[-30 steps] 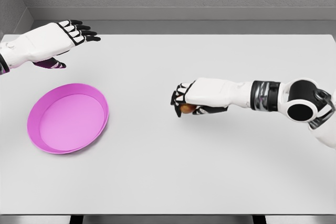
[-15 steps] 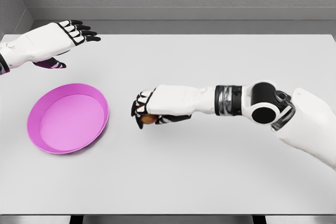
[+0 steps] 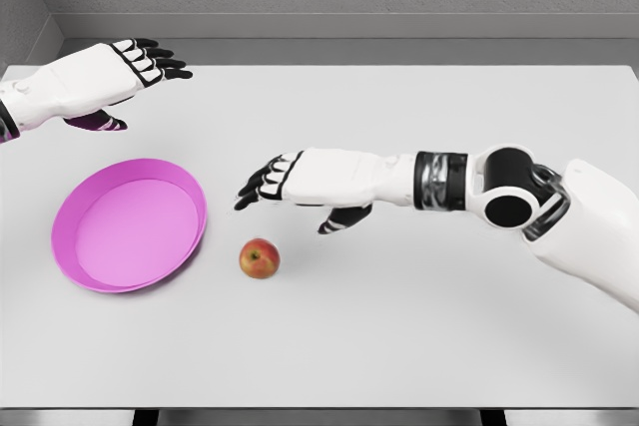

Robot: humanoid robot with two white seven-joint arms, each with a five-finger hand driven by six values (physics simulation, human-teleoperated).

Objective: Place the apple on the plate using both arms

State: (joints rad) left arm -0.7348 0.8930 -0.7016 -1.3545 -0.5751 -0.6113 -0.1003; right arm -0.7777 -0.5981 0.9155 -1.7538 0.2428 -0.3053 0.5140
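A red and yellow apple (image 3: 260,258) lies on the white table, just right of the pink plate (image 3: 130,223) and apart from it. My right hand (image 3: 285,197) hovers above and slightly behind the apple, fingers spread, holding nothing. My left hand (image 3: 130,82) is raised at the far left, behind the plate, with its fingers stretched out and nothing in them.
The white table (image 3: 399,326) runs to a grey wall at the back. My right forearm (image 3: 439,182) reaches across the table's middle from the right side.
My right hand carried the apple leftward toward the plate, then let it go; the apple now rests on the table and the hand has spread its fingers. The left hand has not moved.
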